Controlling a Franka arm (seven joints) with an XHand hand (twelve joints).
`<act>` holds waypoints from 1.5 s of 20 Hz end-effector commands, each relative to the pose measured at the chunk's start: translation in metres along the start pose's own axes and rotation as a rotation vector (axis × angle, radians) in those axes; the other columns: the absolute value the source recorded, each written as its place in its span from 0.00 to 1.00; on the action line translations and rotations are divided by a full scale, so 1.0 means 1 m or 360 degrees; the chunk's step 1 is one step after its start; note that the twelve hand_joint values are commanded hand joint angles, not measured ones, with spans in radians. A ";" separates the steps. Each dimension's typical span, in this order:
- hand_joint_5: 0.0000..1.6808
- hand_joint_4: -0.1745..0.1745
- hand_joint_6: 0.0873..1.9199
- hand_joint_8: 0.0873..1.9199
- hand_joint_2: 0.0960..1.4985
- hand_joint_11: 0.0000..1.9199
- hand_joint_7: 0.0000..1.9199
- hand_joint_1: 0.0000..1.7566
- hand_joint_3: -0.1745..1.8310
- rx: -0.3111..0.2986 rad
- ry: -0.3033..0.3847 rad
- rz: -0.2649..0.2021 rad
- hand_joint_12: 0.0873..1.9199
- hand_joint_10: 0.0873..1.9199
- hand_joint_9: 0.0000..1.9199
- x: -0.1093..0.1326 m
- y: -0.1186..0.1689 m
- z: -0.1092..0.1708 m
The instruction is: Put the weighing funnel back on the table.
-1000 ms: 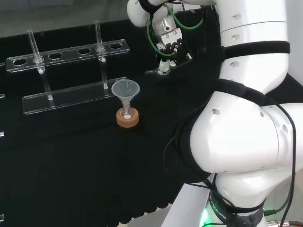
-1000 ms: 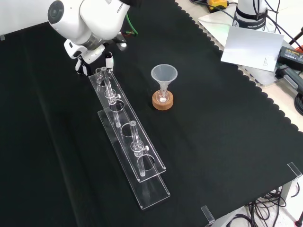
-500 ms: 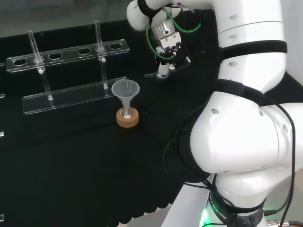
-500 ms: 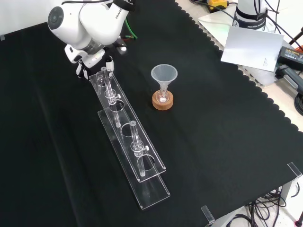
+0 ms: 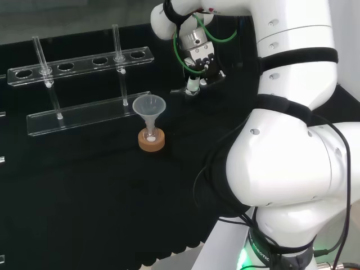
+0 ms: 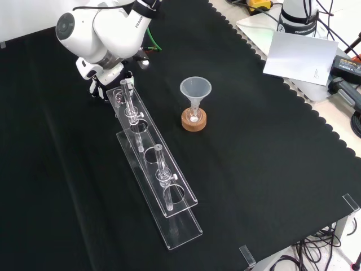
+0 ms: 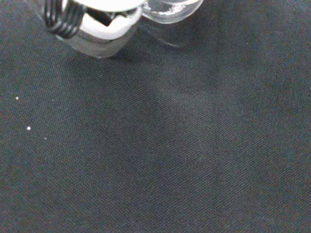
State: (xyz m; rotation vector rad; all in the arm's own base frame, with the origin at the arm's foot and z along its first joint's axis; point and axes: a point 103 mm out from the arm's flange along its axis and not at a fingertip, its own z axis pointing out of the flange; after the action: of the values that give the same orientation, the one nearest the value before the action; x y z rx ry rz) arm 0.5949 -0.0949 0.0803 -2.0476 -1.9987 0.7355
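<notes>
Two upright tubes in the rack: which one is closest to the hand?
The tube on the right in the head view, toward the rack end by the hand; the other tube stands near the rack's left end.

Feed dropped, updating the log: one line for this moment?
hand: low by rack end | hold: cannot tell | funnel: upright in flask

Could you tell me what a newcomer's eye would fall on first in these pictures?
Most likely the arm's big white links at the head view's right. Next, the funnel standing mouth up on its cork ring mid-cloth in the front view, and the long clear tube rack to its left.
</notes>
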 end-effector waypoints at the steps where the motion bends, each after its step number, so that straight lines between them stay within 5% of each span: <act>1: 0.77 1.00 0.24 0.34 0.49 0.49 0.25 0.63 0.29 -0.0020 0.0005 -0.0010 0.47 0.08 0.54 0.004 -0.001 -0.001; 4: 0.72 1.00 0.30 0.35 0.57 0.48 0.22 0.62 0.20 -0.0024 0.0019 -0.0028 0.48 0.08 0.52 0.008 -0.004 -0.003; 7: 0.58 0.74 0.28 0.35 0.53 0.44 0.18 0.57 0.18 0.0030 0.0021 -0.0053 0.51 0.10 0.47 0.010 -0.005 -0.003; 11: 0.42 0.59 0.31 0.34 0.43 0.37 0.14 0.54 0.29 0.0065 0.0008 -0.0070 0.55 0.19 0.38 0.011 -0.006 -0.003; 18: 0.29 0.54 0.28 0.33 0.38 0.31 0.10 0.53 0.34 0.0075 -0.0006 -0.0077 0.60 0.24 0.31 0.010 -0.014 -0.007; 30: 0.21 0.49 0.13 0.32 0.36 0.23 0.07 0.48 0.35 -0.0119 0.0048 -0.0063 0.65 0.29 0.25 0.001 -0.073 -0.061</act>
State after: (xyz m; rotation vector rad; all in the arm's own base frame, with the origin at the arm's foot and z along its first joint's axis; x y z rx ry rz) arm 0.5768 -0.0811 0.1276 -1.9960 -2.0378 0.7039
